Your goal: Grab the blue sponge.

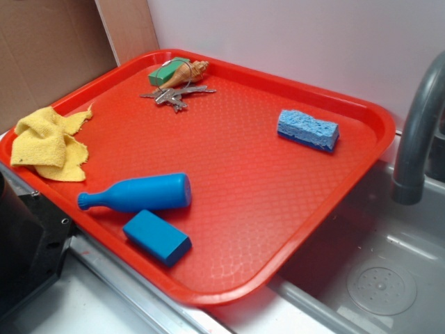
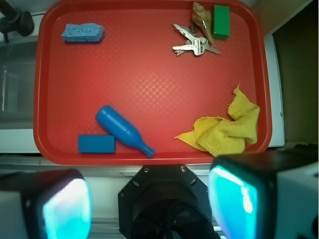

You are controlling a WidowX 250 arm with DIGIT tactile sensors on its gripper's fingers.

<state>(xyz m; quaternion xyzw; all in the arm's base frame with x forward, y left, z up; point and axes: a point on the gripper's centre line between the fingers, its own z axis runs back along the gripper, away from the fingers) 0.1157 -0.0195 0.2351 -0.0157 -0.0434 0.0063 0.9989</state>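
While the arm hangs back over the near edge, well short of anything on the tray, the scene reads as follows.

Gripper (image 2: pixel 149 199): two pale fingers (image 2: pixel 47 206) with glowing cyan pads, seen only in the wrist view, standing wide apart and holding nothing.

Red plastic tray (image 2: pixel 149 89): textured, rectangular, lying beyond the fingers and resting over the edge of a grey sink (image 1: pixel 389 278).

Near row: a smooth solid-blue rectangular block (image 2: pixel 96 144) just beside a blue bottle-shaped pin (image 2: pixel 124 131); to the right in the wrist view, a crumpled yellow cloth (image 2: pixel 224 130).

Far right corner, in the wrist view: a bunch of metal keys (image 2: pixel 192 46), a tan seashell (image 2: pixel 201 19) and a small green block (image 2: pixel 221 21), all close together.

Blue sponge (image 2: pixel 82 33): a small, porous, light-blue rectangle with a thin darker layer low along its visible side, lying alone in the far-left corner in the wrist view, near the dark grey tap (image 1: pixel 417 132).

Deciding relation: the sponge lies far ahead and to the left of the open fingers, diagonally across the tray, with the pin and the smooth block between.

Long axis: runs roughly left to right in the wrist view, along the far rim.

Judgement: the fingers would likely best close across the short width, so the approach calls for a long reach forward and left, then a descent.

Risk: mistaking the nearer smooth block for the target.
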